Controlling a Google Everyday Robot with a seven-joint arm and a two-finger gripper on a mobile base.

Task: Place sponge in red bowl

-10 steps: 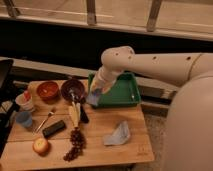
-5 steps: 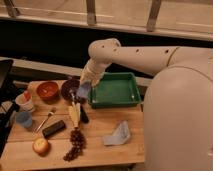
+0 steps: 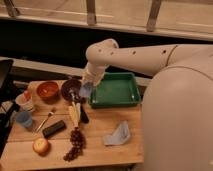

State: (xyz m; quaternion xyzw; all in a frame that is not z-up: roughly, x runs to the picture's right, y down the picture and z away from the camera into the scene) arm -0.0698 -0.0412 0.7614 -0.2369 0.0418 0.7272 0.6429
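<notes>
My gripper (image 3: 90,81) hangs from the white arm that reaches in from the right. It is shut on a pale blue sponge (image 3: 88,90). It holds the sponge above the right rim of a dark bowl (image 3: 70,88), at the left edge of the green tray (image 3: 116,90). The red bowl (image 3: 48,90) stands on the wooden table to the left of the dark bowl, apart from the gripper.
On the table (image 3: 100,152) lie a blue cloth (image 3: 117,134), grapes (image 3: 74,145), an apple (image 3: 40,146), a black bar (image 3: 54,128), a fork (image 3: 45,120), a blue cup (image 3: 23,119) and a white cup (image 3: 25,101). A yellowish item (image 3: 75,113) lies below the dark bowl.
The arm has swung left, carrying the sponge from over the green tray to the dark bowl's right rim, closer to the red bowl.
</notes>
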